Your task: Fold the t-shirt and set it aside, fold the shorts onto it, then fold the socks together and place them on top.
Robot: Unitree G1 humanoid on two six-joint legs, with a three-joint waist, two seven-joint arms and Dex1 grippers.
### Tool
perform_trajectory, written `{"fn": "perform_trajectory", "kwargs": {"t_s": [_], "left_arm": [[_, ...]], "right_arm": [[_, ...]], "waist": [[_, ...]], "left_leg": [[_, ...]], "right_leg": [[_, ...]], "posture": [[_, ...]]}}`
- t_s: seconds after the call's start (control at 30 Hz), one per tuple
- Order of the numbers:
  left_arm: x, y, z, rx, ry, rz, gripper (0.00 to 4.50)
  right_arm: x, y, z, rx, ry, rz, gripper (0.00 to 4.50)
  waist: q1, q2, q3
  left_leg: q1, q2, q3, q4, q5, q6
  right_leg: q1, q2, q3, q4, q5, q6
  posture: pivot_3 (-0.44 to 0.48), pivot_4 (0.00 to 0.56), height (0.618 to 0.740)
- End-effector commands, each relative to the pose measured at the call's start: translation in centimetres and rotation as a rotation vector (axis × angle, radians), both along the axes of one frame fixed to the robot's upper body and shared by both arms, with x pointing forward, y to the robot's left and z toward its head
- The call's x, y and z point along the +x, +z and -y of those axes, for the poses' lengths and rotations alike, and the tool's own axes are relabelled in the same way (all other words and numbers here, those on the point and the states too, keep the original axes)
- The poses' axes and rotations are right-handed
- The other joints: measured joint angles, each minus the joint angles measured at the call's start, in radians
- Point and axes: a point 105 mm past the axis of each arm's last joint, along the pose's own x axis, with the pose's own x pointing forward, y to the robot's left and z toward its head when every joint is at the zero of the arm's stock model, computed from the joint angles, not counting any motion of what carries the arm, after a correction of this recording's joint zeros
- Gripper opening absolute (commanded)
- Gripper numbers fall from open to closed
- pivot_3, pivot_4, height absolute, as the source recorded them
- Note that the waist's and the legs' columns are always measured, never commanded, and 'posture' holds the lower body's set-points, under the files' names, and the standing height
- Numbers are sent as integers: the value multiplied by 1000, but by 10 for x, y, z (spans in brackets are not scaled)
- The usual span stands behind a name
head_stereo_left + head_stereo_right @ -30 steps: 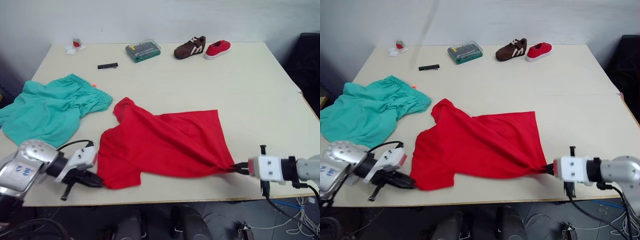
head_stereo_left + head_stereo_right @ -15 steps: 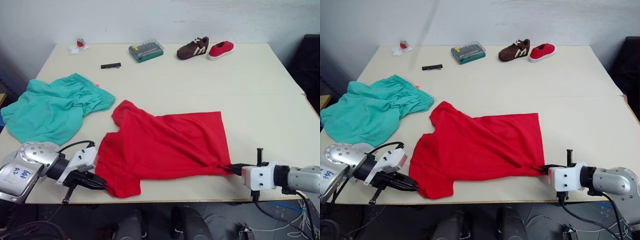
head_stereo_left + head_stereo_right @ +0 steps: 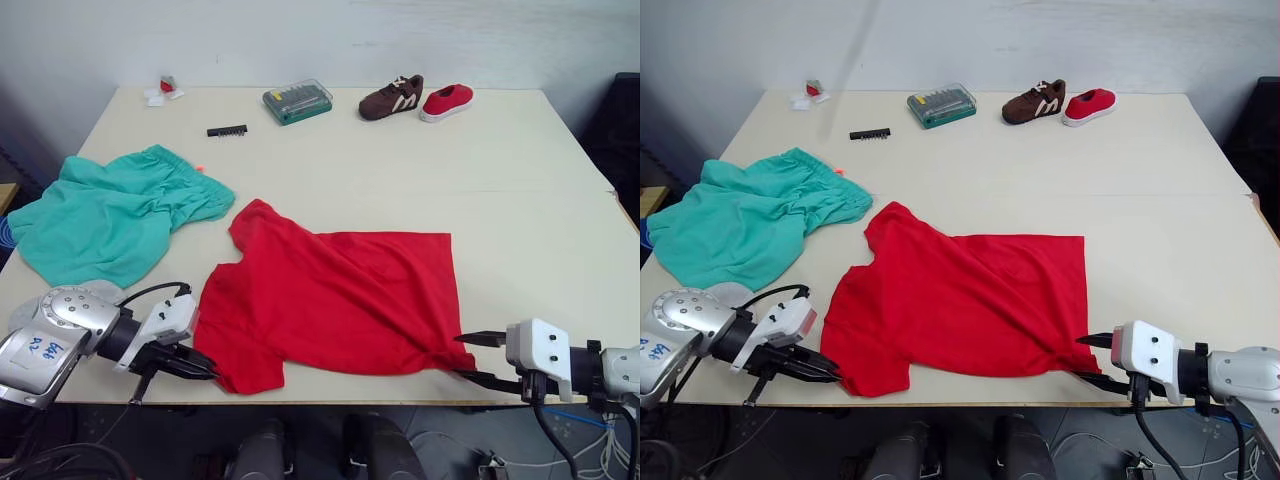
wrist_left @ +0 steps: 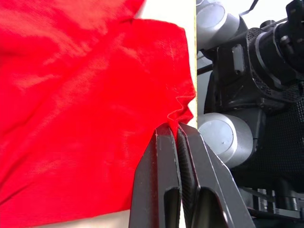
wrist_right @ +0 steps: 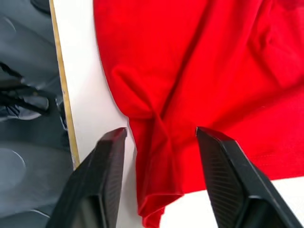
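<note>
The red t-shirt [image 3: 340, 295] lies spread and wrinkled on the near part of the table [image 3: 520, 200]. My left gripper [image 3: 205, 367] is at the table's front edge, shut on the shirt's near-left corner; in the left wrist view its fingers [image 4: 164, 156] pinch a fold of red fabric. My right gripper [image 3: 472, 358] is open at the shirt's near-right corner, and the bunched corner [image 5: 156, 123] lies between its spread fingers [image 5: 216, 161] on the table. The teal shorts [image 3: 110, 215] lie crumpled at the left. The socks are out of view.
Along the far edge sit a brown shoe [image 3: 392, 97], a red shoe [image 3: 447, 100], a green tool case [image 3: 297, 101], a black bit strip [image 3: 227, 131] and a small red-and-white item [image 3: 165, 88]. Both grippers hang at the table's front edge.
My right gripper has opened and let go of the shirt's near-right corner, which now rests slack on the table. The left gripper stays shut on its corner. The camera shifted slightly.
</note>
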Motion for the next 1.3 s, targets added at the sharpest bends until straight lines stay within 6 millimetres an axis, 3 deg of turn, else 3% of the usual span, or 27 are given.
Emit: {"fn": "perform_trajectory", "kwargs": {"t_s": [0.03,0.3,0.43,0.6,0.83,1.0,1.13,1.3], "left_arm": [[-2,7,2,2,-27,29,0],[-1,8,1,5,-21,37,0],[-1,8,0,8,-19,37,0],[-2,9,-1,10,-18,38,0],[-4,10,-2,16,-16,38,0],[-4,11,-3,20,-15,38,0],[-3,11,-3,19,-15,38,0],[-3,10,-3,17,-15,39,0]], "right_arm": [[-3,0,3,-29,-9,-37,2384],[3,-5,11,34,-119,-124,2384],[1,1,14,168,-217,-269,2384],[-4,-5,19,210,-279,-385,2384],[-7,1,4,279,-242,-418,2384],[-27,4,-7,229,-124,-442,2384],[-42,-10,-3,52,-50,-405,2384],[-24,-10,6,16,-109,-253,2384]], "waist": [[0,0,0],[0,0,0],[0,0,0],[0,0,0],[-1,0,0],[1,0,0],[2,0,0],[-2,-1,0]], "left_leg": [[0,0,0,0,0,0],[0,0,0,0,0,0],[0,0,0,0,0,0],[0,0,0,0,-1,1],[0,0,0,-1,-1,1],[0,0,0,-2,-1,1],[0,0,0,-2,-1,1],[0,-1,0,-2,-1,1]], "right_leg": [[0,0,0,0,0,0],[0,0,0,0,0,0],[0,0,0,0,0,0],[0,-1,0,0,0,0],[0,-1,0,0,0,0],[0,-1,0,-1,0,0],[0,-1,0,-2,0,0],[0,0,0,-1,0,0]], "posture": [[0,150,740],[0,150,740],[0,150,740],[0,150,740],[0,150,740],[0,150,740],[0,150,740],[0,150,740]]}}
